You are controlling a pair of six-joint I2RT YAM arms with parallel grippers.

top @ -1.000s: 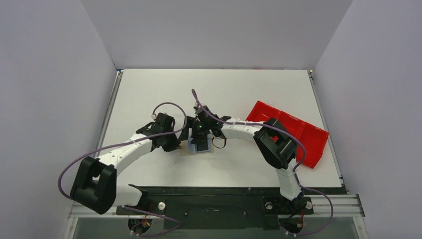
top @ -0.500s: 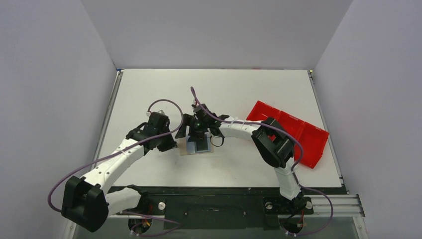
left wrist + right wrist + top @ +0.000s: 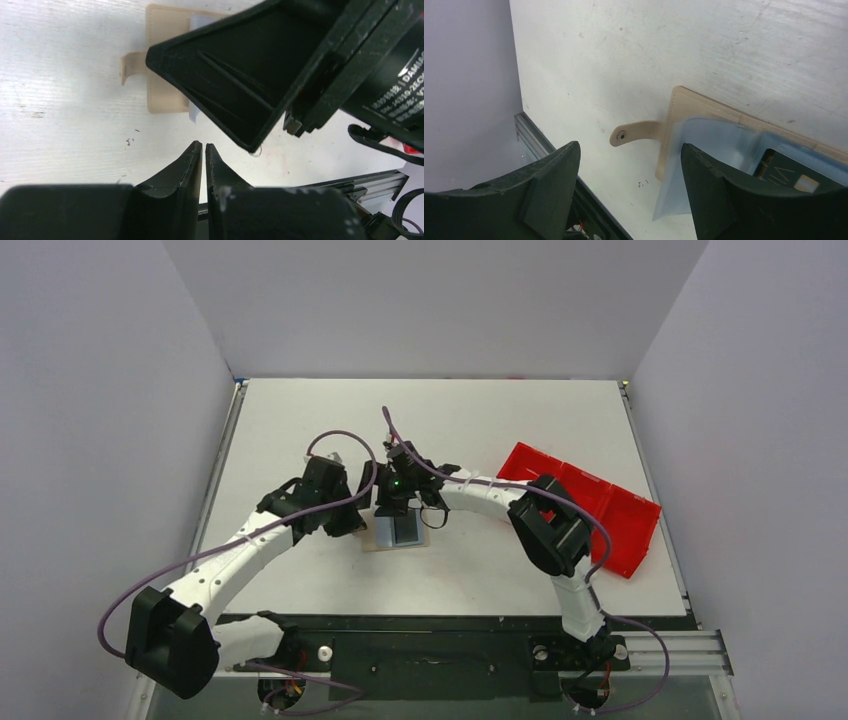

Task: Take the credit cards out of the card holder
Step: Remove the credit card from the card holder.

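Note:
The tan card holder (image 3: 381, 541) lies open and flat on the table, its snap tab (image 3: 634, 132) sticking out to the side. A light blue plastic sleeve (image 3: 714, 145) lies on it and overhangs its edge, and a dark card (image 3: 784, 170) shows deeper in. My right gripper (image 3: 629, 150) hangs open over the holder's tab end, one finger (image 3: 724, 190) above the blue sleeve and nothing between the jaws. Beside the holder's left edge my left gripper (image 3: 202, 147) is all but shut. Only a thin slit separates its tips, and nothing is in it.
A red compartment tray (image 3: 585, 505) sits at the right of the table, behind the right arm's elbow. The table's metal rail (image 3: 531, 137) runs along the left edge. In the left wrist view the right gripper's finger (image 3: 240, 75) fills the space just above my left fingertips.
The left arm drew back from the holder's left edge, then came back beside it. The right gripper shifted slightly toward the far side, uncovering more of the holder.

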